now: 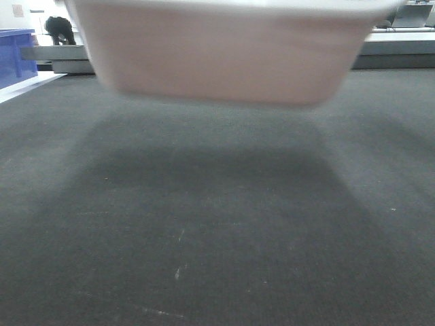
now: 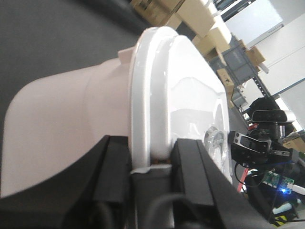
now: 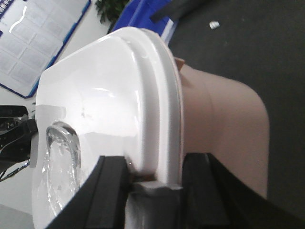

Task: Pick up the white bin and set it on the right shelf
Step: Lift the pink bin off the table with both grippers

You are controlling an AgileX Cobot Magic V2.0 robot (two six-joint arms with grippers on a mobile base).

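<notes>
Left gripper (image 2: pixel 151 164) and right gripper (image 3: pixel 155 174) clamp the pale beige plastic tub (image 1: pixel 224 54) by its rim (image 2: pixel 148 95), nine and three o'clock; rim may slip

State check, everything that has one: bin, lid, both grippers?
white bin: off the floor, carried by both grippers
lid: on the bin, closed
left gripper: shut on the bin's rim
right gripper: shut on the bin's rim
</notes>
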